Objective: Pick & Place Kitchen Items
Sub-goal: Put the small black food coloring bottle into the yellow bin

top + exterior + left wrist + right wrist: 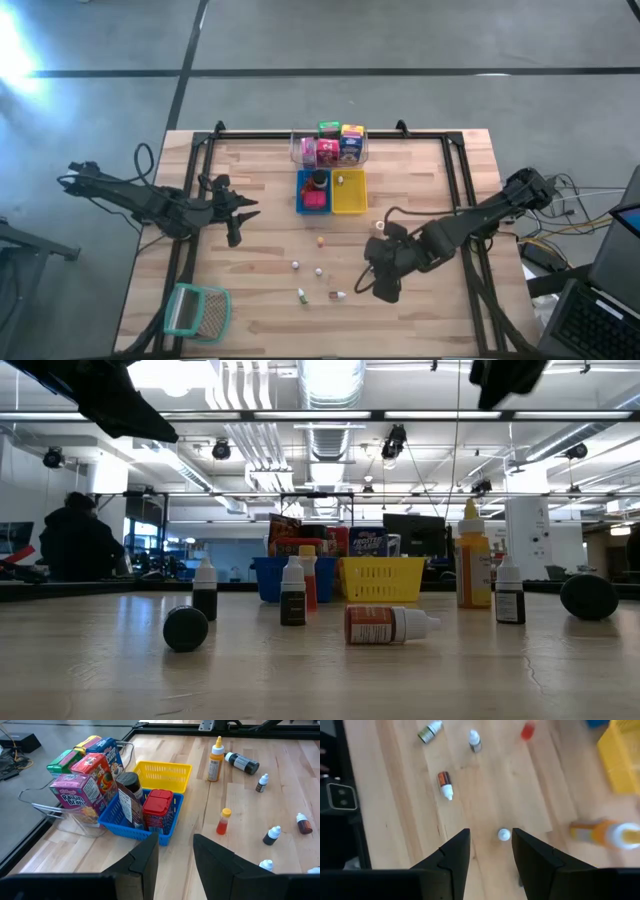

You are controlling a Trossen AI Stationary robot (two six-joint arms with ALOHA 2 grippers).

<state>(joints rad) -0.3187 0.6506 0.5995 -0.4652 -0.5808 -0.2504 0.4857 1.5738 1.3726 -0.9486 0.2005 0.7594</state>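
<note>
Where the left wrist view looks across the wooden table (250, 300), five cereal boxes (82, 775) stand packed in a clear tub (60, 815), one dark jar (131, 795) and one red can (158, 810) stand in the blue tray (127, 827), and the yellow tray (162, 775) sits just behind it. Loose on the boards lie several small dropper bottles: one red with an orange cap (223, 821), one tall orange squeeze bottle (215, 760) upright, one dark bottle (243, 763) lying down beside it, and further small ones toward the near edge. The left gripper (240, 213) hangs left of the trays, fingers parted and empty. The right gripper (490, 851) hovers above a white-capped bottle (504, 835), fingers spread either side, not touching it. A teal-rimmed mesh basket (198, 311) lies at the near left corner, well apart. In the low view one bottle (390, 625) lies on its side; a person (75, 545) sits in the lit room behind.
</note>
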